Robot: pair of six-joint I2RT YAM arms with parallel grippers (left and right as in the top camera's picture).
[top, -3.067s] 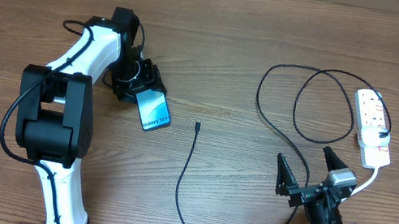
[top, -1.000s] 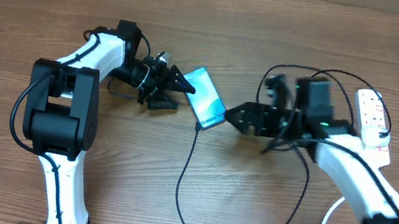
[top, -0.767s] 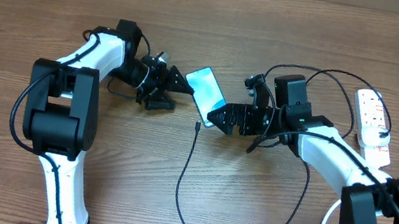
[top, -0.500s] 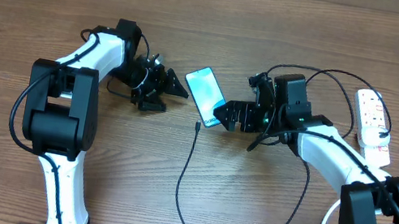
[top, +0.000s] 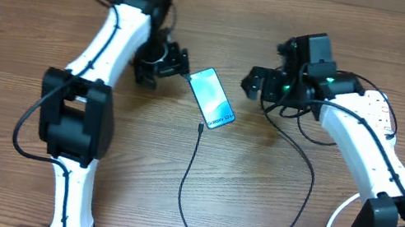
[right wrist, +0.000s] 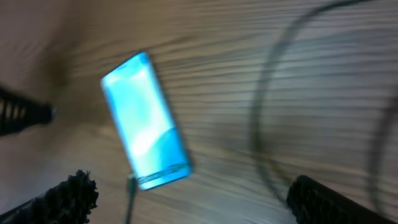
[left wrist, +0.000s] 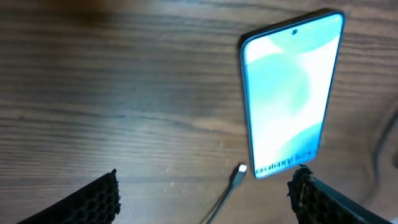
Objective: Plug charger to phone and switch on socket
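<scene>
Jaws on both arms spread wide, nothing between them. Left gripper (top: 171, 63) sits just off the phone's top end. Right gripper (top: 261, 85) hangs over the table to the phone's right, clear of it.

Phone (top: 212, 99) lies flat, screen up, mid-table between the 2 grippers, tilted diagonally with the wordmark end toward the robot. Left wrist view shows the phone (left wrist: 290, 93) untouched, with the left fingertips (left wrist: 94, 198) well short of it.

Charger plug (left wrist: 238, 175) rests on the wood just beside the phone's bottom corner, tip angled at that edge but not inserted. From above, the charger (top: 185, 179) runs from the plug toward the robot, curves right, then loops up under the right arm. Right wrist view is blurred; the phone (right wrist: 146, 121) and a hint of the plug below it are readable.

Socket (top: 386, 117) is at far right, partly covered by the right arm. Switch state can't be read.

Step in hand, as judged: plugging in, not yet done, 0 of 2 parts finished. Next move likely calls for 1 gripper closing on the plug close to its tip, lining it up with the port in the phone's bottom edge, and the other gripper bracing the phone so it doesn't slide. The switch comes after.
</scene>
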